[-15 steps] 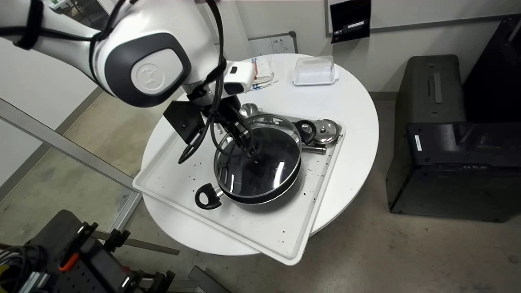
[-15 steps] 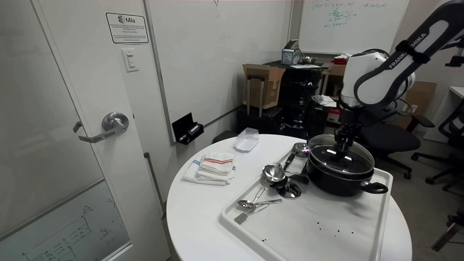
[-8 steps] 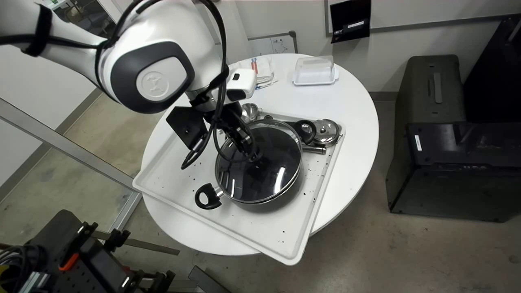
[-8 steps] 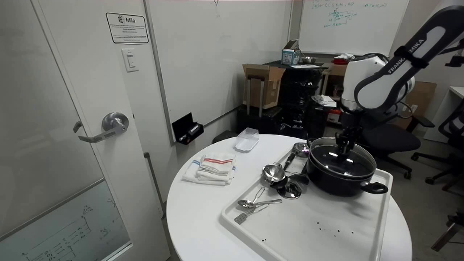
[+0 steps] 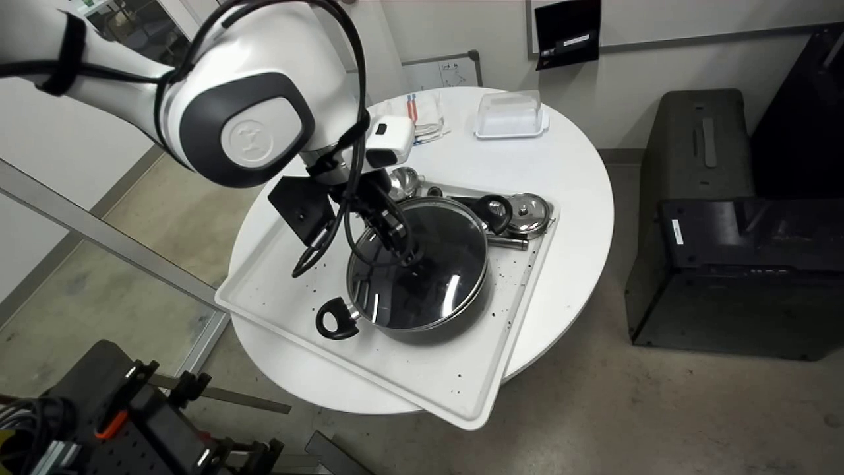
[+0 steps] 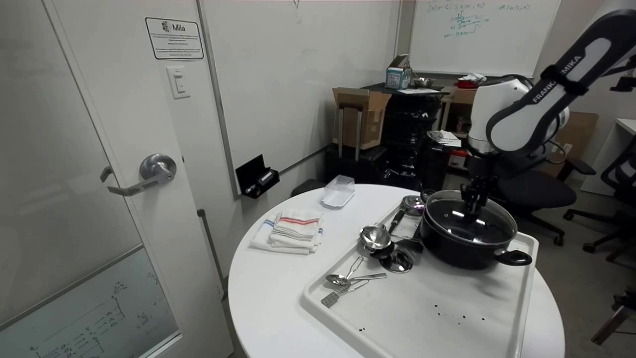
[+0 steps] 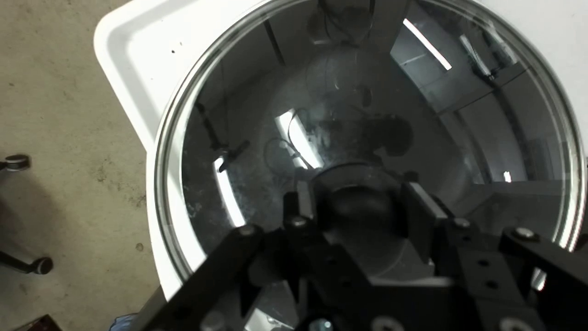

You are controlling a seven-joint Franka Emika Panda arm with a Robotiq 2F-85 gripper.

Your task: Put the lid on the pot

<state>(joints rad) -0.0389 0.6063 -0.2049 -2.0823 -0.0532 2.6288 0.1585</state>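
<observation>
The pincer (image 7: 357, 195) pinches the dark knob (image 7: 360, 207) of the round glass lid (image 5: 422, 284), which lies directly beneath it, over the two-handled black pot (image 6: 459, 255); rims look nearly concentric, so probably only seating and release remain.

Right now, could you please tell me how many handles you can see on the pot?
2. In an exterior view, the lower-left handle sticks out over the tray; the upper-right handle is beside a small metal lid.

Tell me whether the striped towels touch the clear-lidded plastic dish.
Apart: both exterior views show white tabletop between the striped towels and the clear-lidded plastic dish.
</observation>
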